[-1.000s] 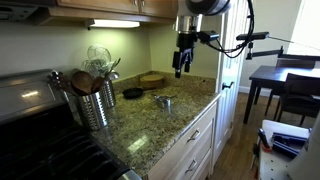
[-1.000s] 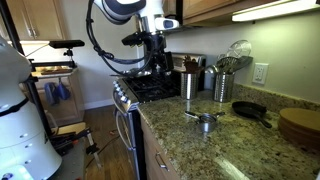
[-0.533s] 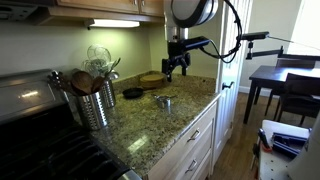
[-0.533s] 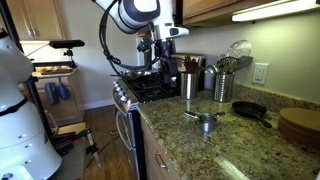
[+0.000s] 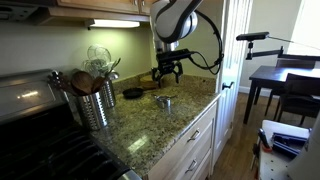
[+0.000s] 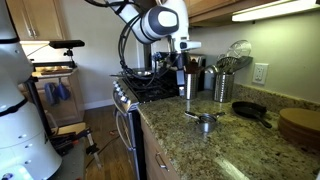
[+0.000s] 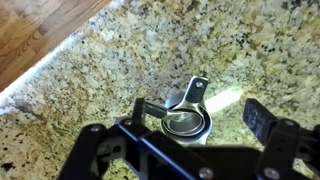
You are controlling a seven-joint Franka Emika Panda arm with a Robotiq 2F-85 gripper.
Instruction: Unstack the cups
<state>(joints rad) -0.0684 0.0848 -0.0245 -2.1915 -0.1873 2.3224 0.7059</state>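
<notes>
A stack of nested metal measuring cups (image 5: 163, 101) lies on the granite counter; it also shows in an exterior view (image 6: 205, 119) and in the wrist view (image 7: 187, 117), handles pointing away. My gripper (image 5: 165, 73) hangs above the counter over the cups, also seen in an exterior view (image 6: 184, 68). In the wrist view the gripper (image 7: 197, 112) is open and empty. Its two dark fingers stand on either side of the cups, well above them.
Two metal utensil holders (image 5: 95, 100) stand beside the stove (image 6: 150, 88). A small black skillet (image 6: 250, 111) and a round wooden board (image 6: 300, 124) lie further along the counter. The counter's front edge (image 7: 50, 65) is close. A dining table (image 5: 285, 80) stands beyond.
The arm has swung over the counter and lowered, bringing my gripper from beside the cabinet to above the measuring cups. The cups have not moved.
</notes>
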